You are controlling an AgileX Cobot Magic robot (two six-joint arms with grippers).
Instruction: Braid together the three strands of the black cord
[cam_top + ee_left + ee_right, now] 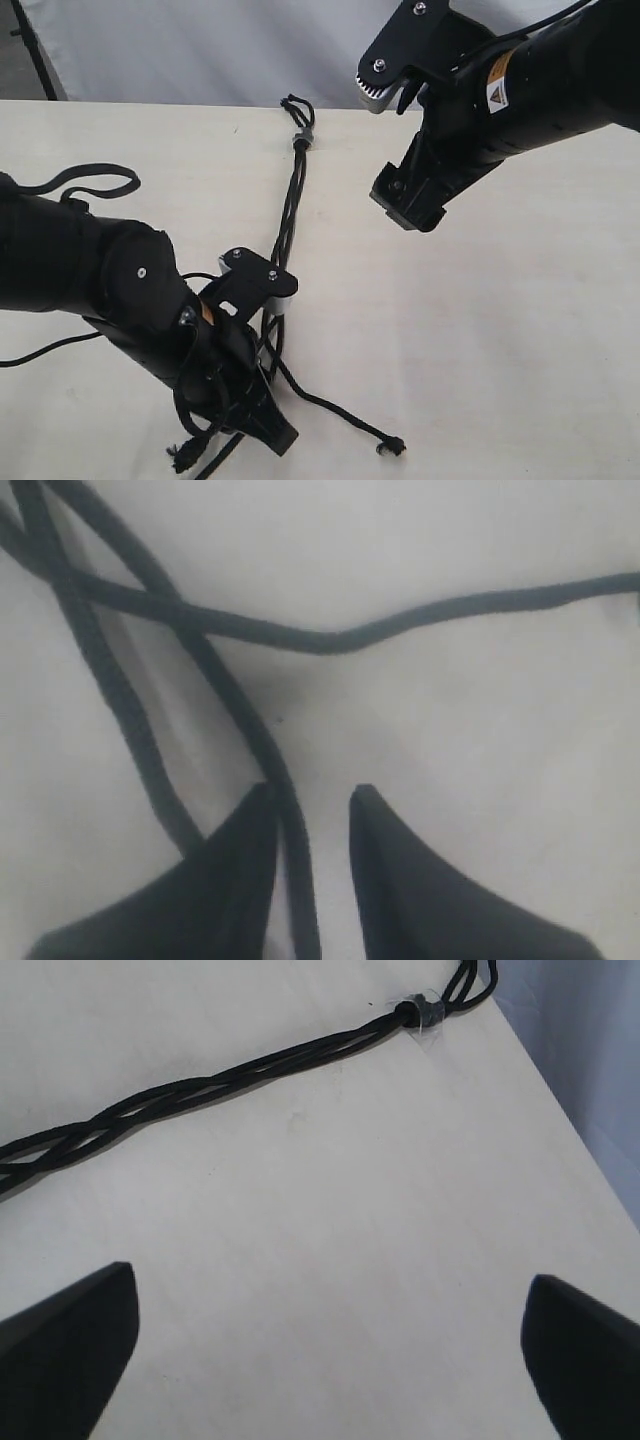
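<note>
The black cord [291, 205] runs down the table from its small loops and grey band [301, 136]. Its upper part is twisted together [200, 1090] below the band [420, 1010]. Lower down the three strands separate under my left arm. One strand [240, 710] lies on the table below the fingers of my left gripper [312, 792], in view through the gap; the jaws stand apart above it. A second strand [330, 638] crosses in front and ends in a knotted tip [390, 447]. The third strand [110, 680] lies beside them. My right gripper [330, 1278] hangs wide open and empty above bare table, right of the cord.
The pale table [500, 330] ends at a far edge [200, 103] just behind the cord's loops, with a grey backdrop beyond. A glossy arm cable [95, 180] loops at the left. My left gripper [275, 430] is near the front edge; my right gripper [408, 205] is mid-table.
</note>
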